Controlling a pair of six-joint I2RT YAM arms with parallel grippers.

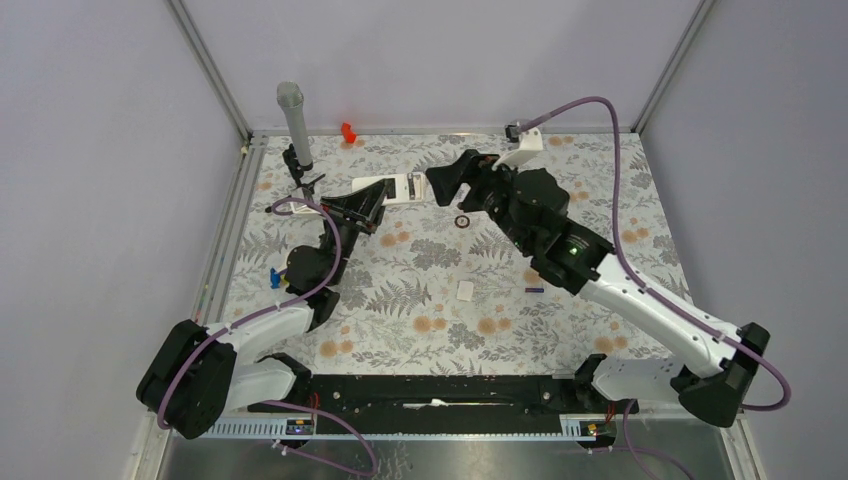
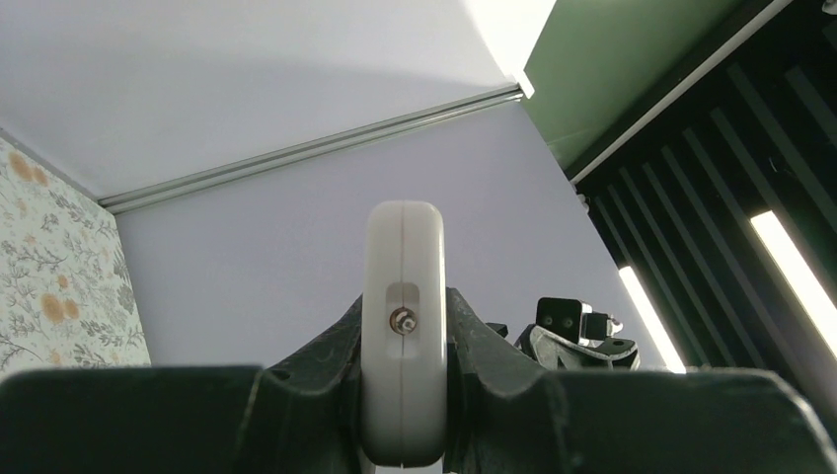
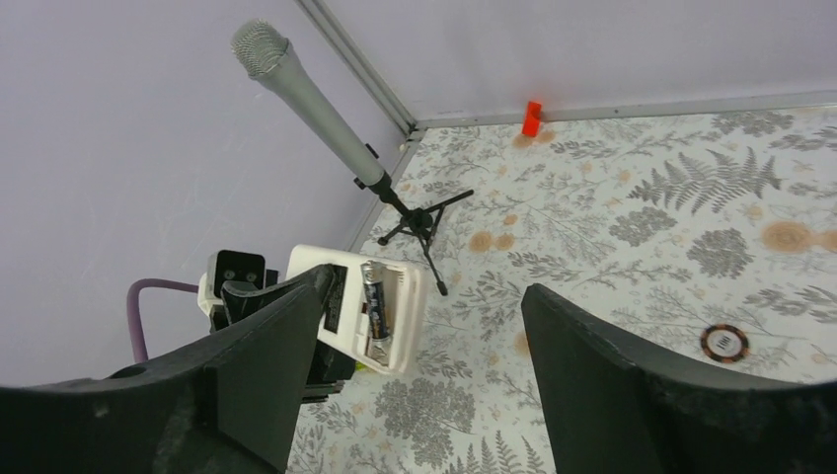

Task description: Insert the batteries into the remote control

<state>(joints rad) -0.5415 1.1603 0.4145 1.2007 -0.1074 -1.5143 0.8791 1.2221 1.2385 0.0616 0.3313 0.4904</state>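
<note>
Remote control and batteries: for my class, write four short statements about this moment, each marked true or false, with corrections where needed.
1. The left gripper is shut on the remote control. True.
2. A dark battery sits in the remote control's open compartment. True.
3. The right gripper is clamped on the purple battery. False: its jaws stand open and empty, and the purple battery lies on the table.
4. The white cover piece is fitted on the remote control. False: it lies on the table, apart from it.

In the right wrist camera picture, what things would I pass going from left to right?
Purple cable → remote control with a battery in it → small red block → dark ring.
</note>
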